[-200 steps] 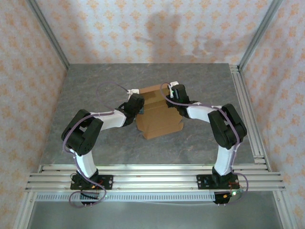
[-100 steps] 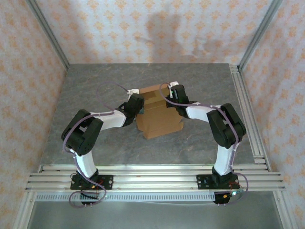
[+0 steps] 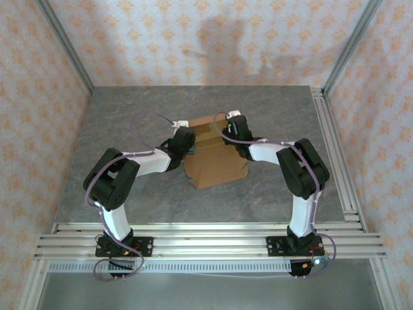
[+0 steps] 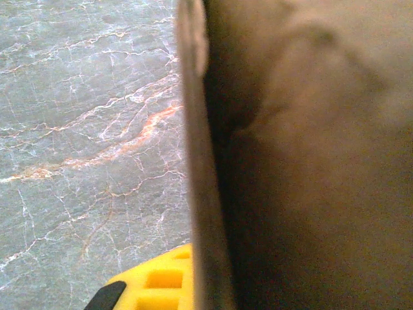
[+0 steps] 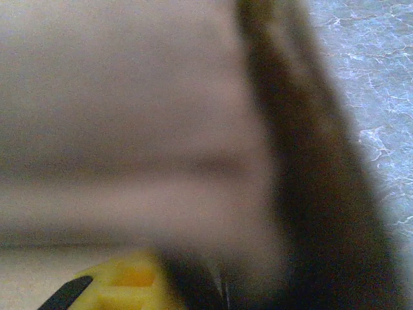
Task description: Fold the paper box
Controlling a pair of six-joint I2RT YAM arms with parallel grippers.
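The left end effector (image 3: 188, 147) and right end effector (image 3: 229, 132) block the paper box's (image 3: 216, 165) sides; the bench (image 3: 129, 116) behind and in front of the box lies open.

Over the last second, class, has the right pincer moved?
Yes. The right pincer has shifted slightly left over the paper box, away from the aluminium rail on the right.

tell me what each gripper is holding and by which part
Cannot tell. The left gripper is at the left side of the paper box and the right gripper at its right side, but whether either is clamped on the cardboard is hidden.
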